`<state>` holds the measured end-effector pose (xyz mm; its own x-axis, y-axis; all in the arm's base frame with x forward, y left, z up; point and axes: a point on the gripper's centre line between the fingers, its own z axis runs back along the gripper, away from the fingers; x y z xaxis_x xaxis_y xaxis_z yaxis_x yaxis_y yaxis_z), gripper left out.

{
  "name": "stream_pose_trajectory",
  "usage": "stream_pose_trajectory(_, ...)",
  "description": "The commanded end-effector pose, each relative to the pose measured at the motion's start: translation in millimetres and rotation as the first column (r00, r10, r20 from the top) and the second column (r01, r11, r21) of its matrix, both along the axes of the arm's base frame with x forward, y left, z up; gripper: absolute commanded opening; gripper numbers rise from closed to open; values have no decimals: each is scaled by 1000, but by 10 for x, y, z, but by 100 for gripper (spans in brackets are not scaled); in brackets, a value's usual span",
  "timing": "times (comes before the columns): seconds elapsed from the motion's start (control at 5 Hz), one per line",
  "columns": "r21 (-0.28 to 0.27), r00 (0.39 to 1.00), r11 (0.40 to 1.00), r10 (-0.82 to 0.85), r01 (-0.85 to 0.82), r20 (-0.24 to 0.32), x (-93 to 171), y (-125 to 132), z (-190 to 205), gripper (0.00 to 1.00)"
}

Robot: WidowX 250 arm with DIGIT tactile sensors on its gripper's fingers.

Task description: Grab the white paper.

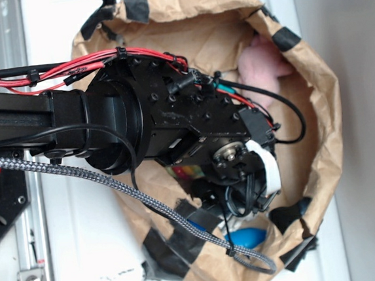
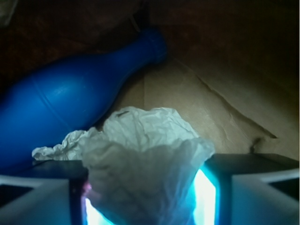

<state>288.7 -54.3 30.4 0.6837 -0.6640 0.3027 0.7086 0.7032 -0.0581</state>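
Tool [image 2: 147, 197]: seen from the wrist view, the two pale fingers [image 2: 35, 199] stand at left and right of the frame bottom, clenched on the white paper, which fills the gap between them. A bright blue-white glow shows along the inner faces beside the paper.
White paper [image 2: 145, 154]: a crumpled wad with grey creases, wedged between the fingers and bulging out above them. A thinner crumpled flap trails off to the left over the left finger. It cannot be made out in the exterior view, where the arm covers that spot.
Blue bottle-shaped object [image 2: 70, 98]: lies tilted just behind the paper, wide body at left, narrow neck pointing up to the right. Whether it touches the paper cannot be told. In the exterior view a patch of blue [image 1: 248, 237] shows below the arm, inside the bag.
Bag floor [image 2: 211, 108]: creased brown paper behind the wad and the blue object.
Arm [image 1: 173, 122]: black, with red and black wiring, reaching from the left into the bag mouth and hiding most of the interior.
Brown paper bag [image 1: 315, 103]: open, its rim rolled and held with black tape patches [image 1: 136, 8].
Pink plush toy [image 1: 263, 65]: in the bag's upper part, well apart from the tool end.
Counter [image 1: 79, 255]: white, carrying the bag.
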Motion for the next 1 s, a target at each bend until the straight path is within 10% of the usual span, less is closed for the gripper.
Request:
stream_pose_trajectory(0.0,-27,950,963,267,-267,164,9,263,897,0)
stream_pose_trajectory(0.4,32,768,769,635,-639,81,-156,573,1632,0)
stream_pose_trajectory(0.8,54,550,548,826,-835,122,-383,422,1574,0)
